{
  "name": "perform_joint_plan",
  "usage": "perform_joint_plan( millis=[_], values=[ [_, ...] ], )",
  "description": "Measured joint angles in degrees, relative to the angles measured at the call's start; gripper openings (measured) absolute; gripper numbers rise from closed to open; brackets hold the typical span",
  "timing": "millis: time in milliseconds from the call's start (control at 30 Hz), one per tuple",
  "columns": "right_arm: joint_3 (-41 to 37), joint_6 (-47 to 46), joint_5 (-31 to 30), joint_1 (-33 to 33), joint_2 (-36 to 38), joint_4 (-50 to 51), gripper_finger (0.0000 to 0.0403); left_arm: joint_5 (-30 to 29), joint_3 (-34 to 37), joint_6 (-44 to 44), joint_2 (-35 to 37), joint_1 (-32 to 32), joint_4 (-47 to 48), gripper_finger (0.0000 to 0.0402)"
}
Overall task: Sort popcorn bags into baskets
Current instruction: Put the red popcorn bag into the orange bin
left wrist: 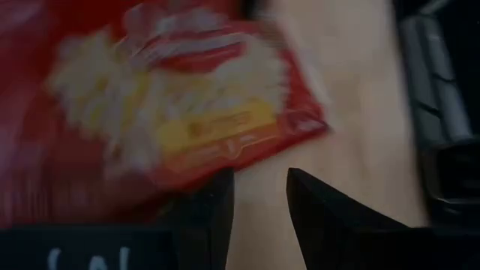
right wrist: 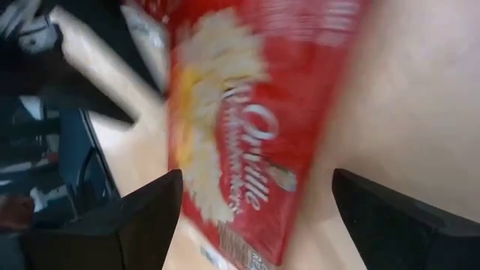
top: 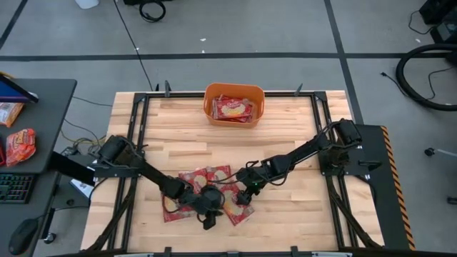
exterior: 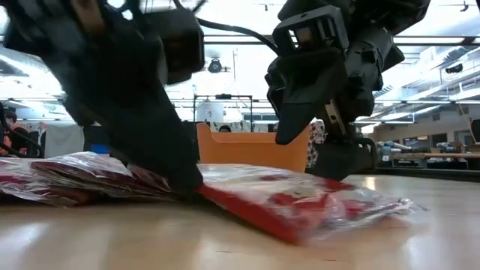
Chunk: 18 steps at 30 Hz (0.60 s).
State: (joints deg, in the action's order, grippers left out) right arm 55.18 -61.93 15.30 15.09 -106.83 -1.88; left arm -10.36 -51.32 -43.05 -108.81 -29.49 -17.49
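- High view: one orange basket (top: 234, 102) sits at the table's (top: 300, 135) far edge, centred, with at least two popcorn bags (top: 232, 108) stacked inside; the exact count there is unclear.
- A loose pile of popcorn bags (top: 207, 191) lies near the front edge; about four or five overlap, so I cannot count them firmly.
- Left gripper (top: 208, 214) is down at the pile's front side; in the left wrist view its fingers (left wrist: 206, 217) stand narrowly apart at one bag's edge, over bare wood, holding nothing.
- Right gripper (top: 247, 193) hovers at the pile's right end, its fingers (right wrist: 142, 217) spread wide over one bag (right wrist: 247, 135).
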Motion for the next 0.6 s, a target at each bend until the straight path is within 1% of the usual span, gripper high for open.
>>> perform_joint_plan(
  millis=[100, 200, 333, 500, 567, 600],
  values=[
    [0.0, 0.76, 1.44, 0.35, 0.05, 1.11, 0.0347, 0.03, 0.0, 1.21, 0.0, 1.38, 2.64, 0.013],
    [0.07, 1.88, 1.38, 0.98, 0.14, 2.15, 0.0347, 0.22, 0.01, 3.6, 0.0, 2.43, 2.63, 0.013],
    [-0.03, 1.62, 0.08, 1.33, 0.15, 0.62, 0.0347, 0.38, 0.01, 4.77, 0.0, 3.61, 1.46, 0.013],
    [-0.15, 1.28, -1.01, 1.29, 0.0, -5.22, 0.0347, 0.97, 0.08, 4.77, 0.0, 4.18, 1.89, 0.013],
    [-0.15, 0.64, -2.27, 1.25, 0.0, -4.24, 0.0347, 0.89, 0.08, 4.77, 0.0, 4.17, 1.81, 0.013],
    [-0.15, -1.27, -2.46, 1.22, 0.0, -3.65, 0.0347, 0.76, 0.08, 4.75, 0.0, 4.14, 1.66, 0.013]
  ],
)
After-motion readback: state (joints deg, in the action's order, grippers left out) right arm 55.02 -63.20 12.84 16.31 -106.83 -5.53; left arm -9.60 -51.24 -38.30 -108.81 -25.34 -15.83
